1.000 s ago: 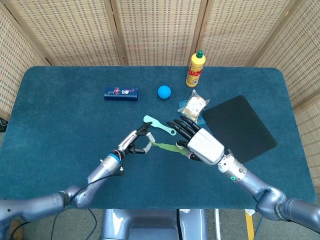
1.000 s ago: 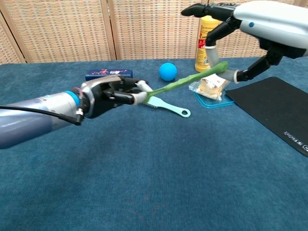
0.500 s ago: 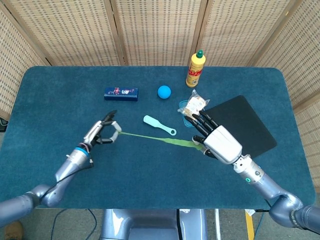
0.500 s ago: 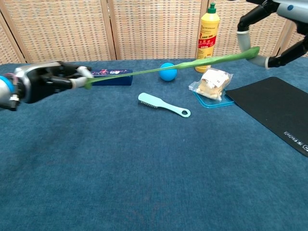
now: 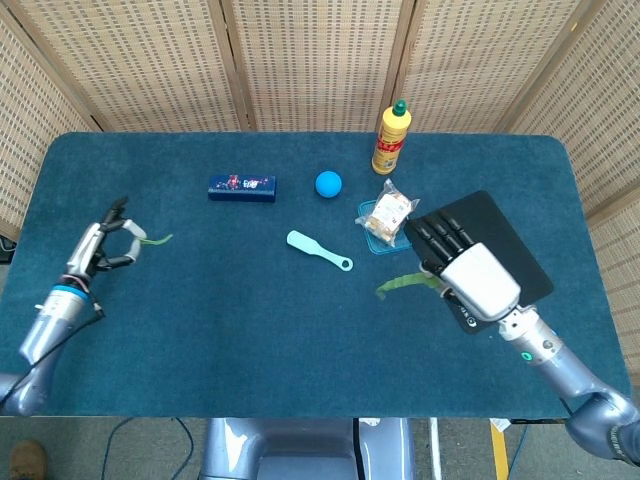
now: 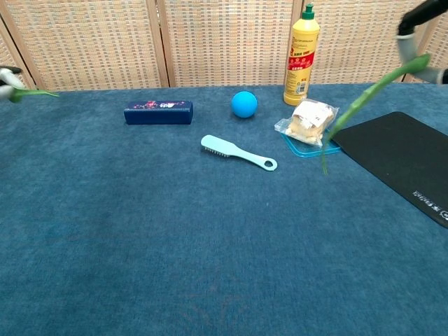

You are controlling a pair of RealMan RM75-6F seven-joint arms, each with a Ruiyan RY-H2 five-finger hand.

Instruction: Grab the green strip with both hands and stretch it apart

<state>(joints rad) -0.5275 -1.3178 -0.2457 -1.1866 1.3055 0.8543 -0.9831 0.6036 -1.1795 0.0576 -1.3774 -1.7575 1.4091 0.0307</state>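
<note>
The green strip [image 5: 402, 285] is in two pieces, well apart. The longer piece hangs from the right hand [image 5: 468, 276], whose fingers pinch its upper end; in the chest view it slants down to the left with its free end dangling loose in front of the wrapped snack [image 6: 308, 119]. A short green piece [image 5: 153, 239] sticks out from the left hand [image 5: 100, 246], pinched there and pointing toward the middle of the counter [image 5: 250, 330]; in the chest view only a sliver of that hand and its green tip show at the far left edge. The right hand hovers above the near-left corner of the black mat [image 5: 480, 250], its dark fingers reaching out over the mat while the thumb side grips the strip. The left hand is raised near the left edge of the counter, its fingers curled around the scrap. Between the two hands a light blue brush [image 5: 318, 250] lies flat on the blue cloth. Behind it sit a blue ball [image 5: 328, 183] and, further left, a dark blue box [image 5: 242, 187]. The wrapped snack rests on a small blue tray [image 6: 306, 145] just beside the mat, and a yellow bottle [image 5: 391, 138] stands upright near the far edge.
</note>
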